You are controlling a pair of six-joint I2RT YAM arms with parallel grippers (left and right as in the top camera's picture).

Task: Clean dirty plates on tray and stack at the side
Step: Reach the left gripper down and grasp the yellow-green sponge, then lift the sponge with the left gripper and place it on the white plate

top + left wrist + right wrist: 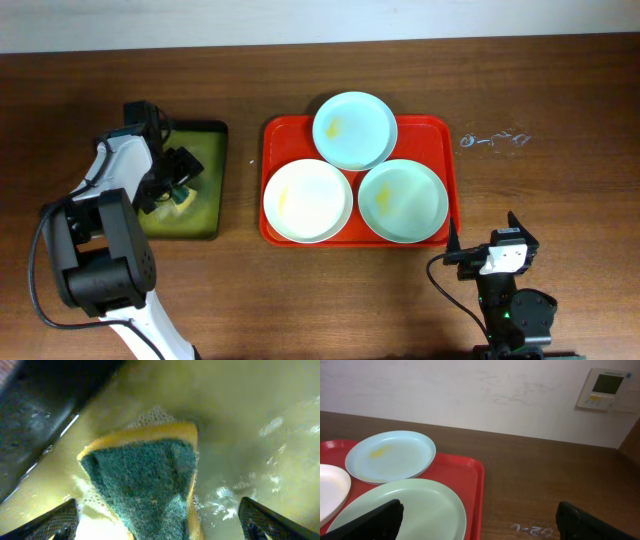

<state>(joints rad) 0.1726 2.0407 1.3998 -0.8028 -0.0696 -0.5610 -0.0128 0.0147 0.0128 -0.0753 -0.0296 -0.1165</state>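
Three plates lie on the red tray (440, 130): a pale blue plate (354, 131) at the back with a yellow smear, a white plate (307, 200) at front left with a yellowish smear, and a mint green plate (402, 201) at front right. My left gripper (172, 185) is open over the dark tray (208, 180), its fingers (160, 522) spread either side of a yellow sponge with a green scouring face (145, 485), not touching it. My right gripper (490, 245) is open and empty near the front edge, right of the red tray (470, 472); the green plate (420, 507) and blue plate (390, 455) show ahead.
The dark tray holds olive-green soapy liquid (250, 420) with foam round the sponge. White scribbles (493, 139) mark the wooden table right of the red tray. A wall panel (605, 387) hangs on the white wall behind.
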